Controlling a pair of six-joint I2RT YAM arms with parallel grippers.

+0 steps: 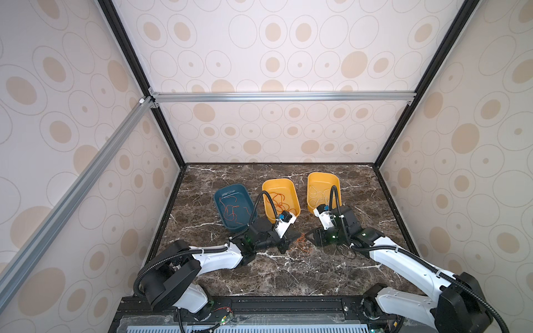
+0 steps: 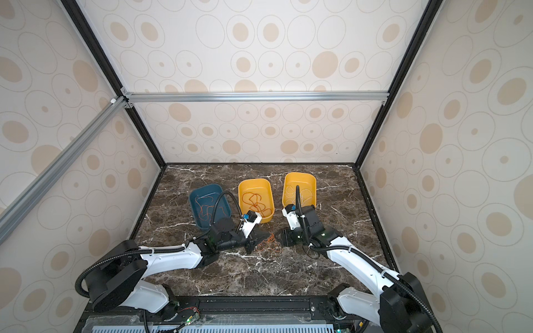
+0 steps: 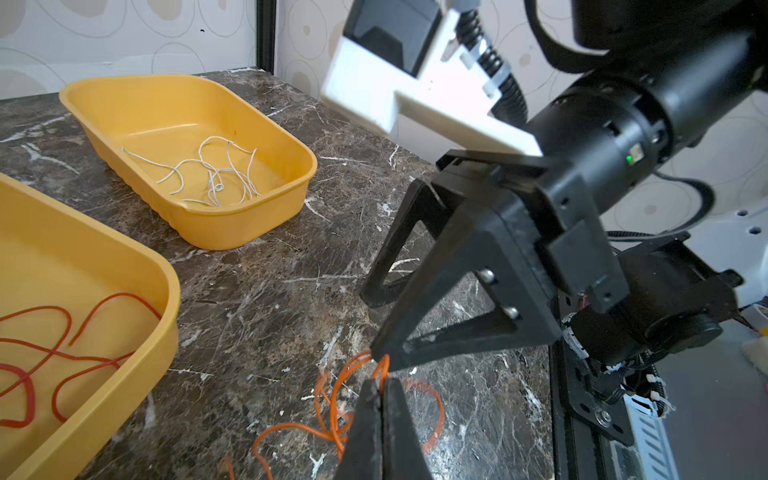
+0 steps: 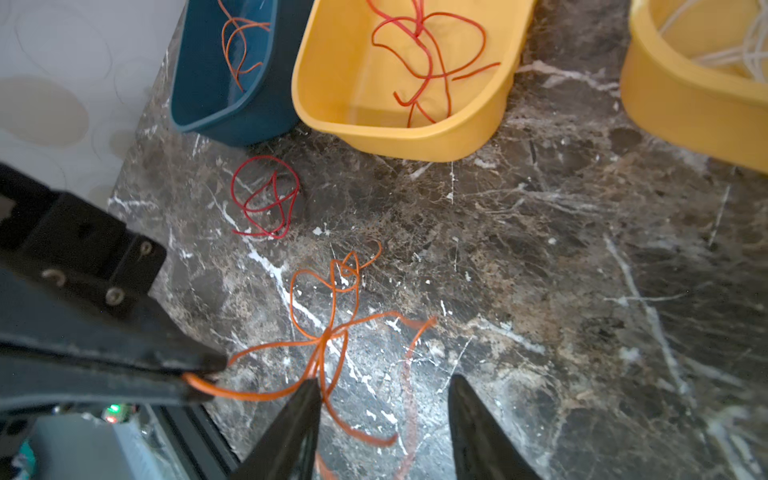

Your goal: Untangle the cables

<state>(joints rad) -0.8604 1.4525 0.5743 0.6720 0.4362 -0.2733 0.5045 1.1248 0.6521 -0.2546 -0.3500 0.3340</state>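
- Cables (image 1: 301, 240) are spread over my marble table (image 1: 288, 276): sorted strands in trays along the back, two loose bunches nearer the front. Patterned walls (image 1: 274, 135) close its left, back and right edges. The widest bare stretch lies between my wrists and the front rail (image 1: 288, 305).
- My left arm (image 1: 213, 258) and right arm (image 1: 403, 263) come in low from the front corners. Both forearms angle inward, and the wrists meet just in front of the middle yellow tray (image 1: 278, 181).
- That tray holds red cables (image 4: 419, 62). The blue tray (image 1: 235, 227), nearest the left edge, holds orange cables (image 4: 239, 45). The right yellow tray (image 3: 232, 228) holds white cables (image 3: 212, 174). Only narrow strips of marble separate the three.
- My left gripper (image 3: 376, 415) points at its partner, its fingers (image 3: 370, 419) pinched together on a strand of the orange cable tangle (image 4: 328, 332).
- My right gripper (image 4: 385, 380) faces it tip to tip. Its jaws stand apart with a clear gap. One fingertip (image 4: 299, 415) touches the orange strands and the other sits over bare marble.
- The orange cable tangle lies on the marble between both grippers, its loops fanning toward the trays.
- A red cable loop (image 4: 266, 199) rests just in front of the blue tray, apart from the orange bunch and from both grippers.
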